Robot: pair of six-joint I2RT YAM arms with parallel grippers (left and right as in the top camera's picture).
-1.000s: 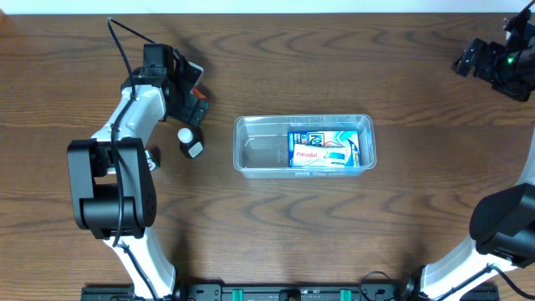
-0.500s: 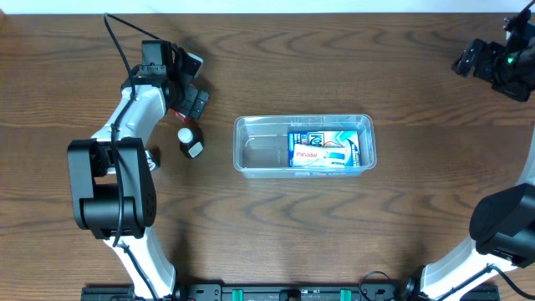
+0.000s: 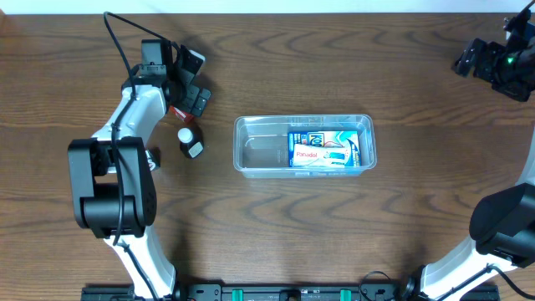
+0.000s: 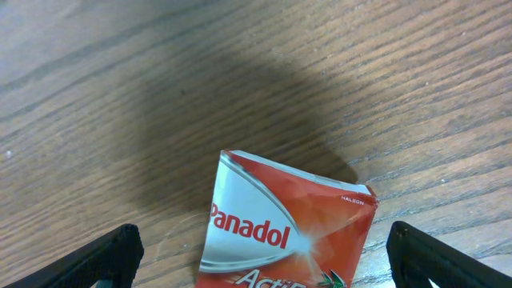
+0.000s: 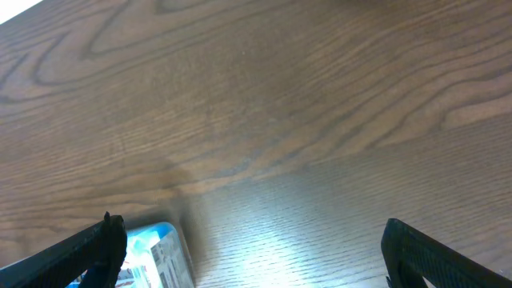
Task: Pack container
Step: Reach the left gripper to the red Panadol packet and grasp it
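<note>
left gripper (image 4: 276, 268) hangs wide open over a red panadol sachet (image 4: 288, 232) lying flat on the wooden table (image 4: 120, 96), one finger off each side, both clear of it. right gripper (image 5: 264, 260) gapes too, empty, near the table's far right corner. the clear container (image 3: 251, 159) sits mid-table, medicine packets (image 3: 326, 148) in its right half.

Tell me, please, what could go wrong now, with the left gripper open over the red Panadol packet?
1. The red packet lies flat on the table, so the open left gripper may scrape the surface, or pinch only an edge and drop the packet.
2. The small bottle sits close by; a swing toward the container could knock it.
</note>
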